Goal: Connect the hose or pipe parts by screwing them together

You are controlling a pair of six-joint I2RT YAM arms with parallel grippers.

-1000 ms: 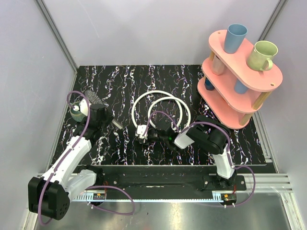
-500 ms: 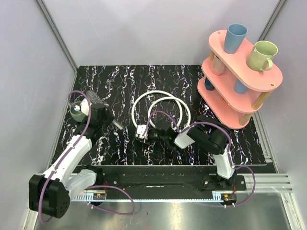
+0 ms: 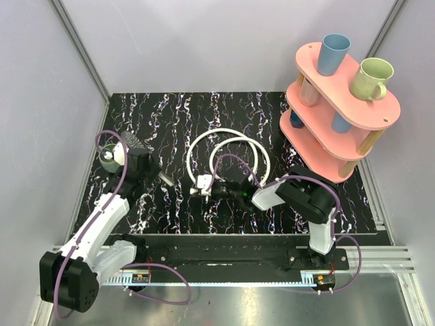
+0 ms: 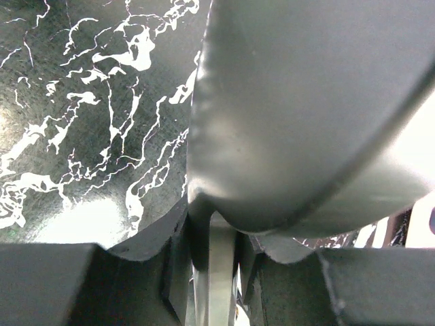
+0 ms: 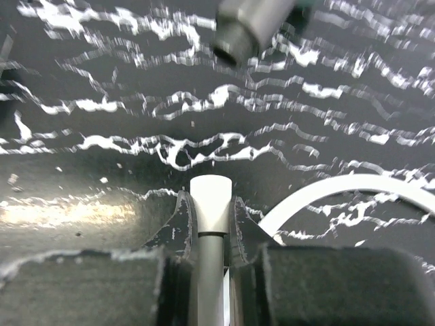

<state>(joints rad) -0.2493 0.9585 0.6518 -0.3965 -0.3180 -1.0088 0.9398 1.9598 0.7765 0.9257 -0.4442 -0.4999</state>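
Remote inspection, nearest items first.

1. The metal rail (image 3: 224, 257) at the near edge carries both arm bases.
2. The left gripper (image 4: 214, 255) is clamped on the straight handle of the shower head (image 4: 299, 115). The dark grey, smooth, rounded head fills my left wrist view. From above, the shower head (image 3: 134, 142) sits at the left side of the mat, with its handle tip pointing towards the centre.
3. The right gripper (image 5: 210, 227) is pinching the hose's end fitting (image 5: 210, 195), a short white cylinder with a flat top that stands out beyond the fingertips. The open end of the shower head's handle faces the fitting from a little way off, not touching.
4. The hose (image 3: 228, 130) is thin and white. It lies in two loops on the middle of the mat, beyond the right gripper (image 3: 206, 189).
5. The mat (image 3: 272, 109) is black with white marbling and lies flat.
6. At far right is a pink three-tier rack (image 3: 343, 80). A blue cup (image 3: 334, 53) and a green mug (image 3: 372, 78) stand on its top shelf.
7. Plain pale grey walls (image 3: 204, 41) enclose the cell.
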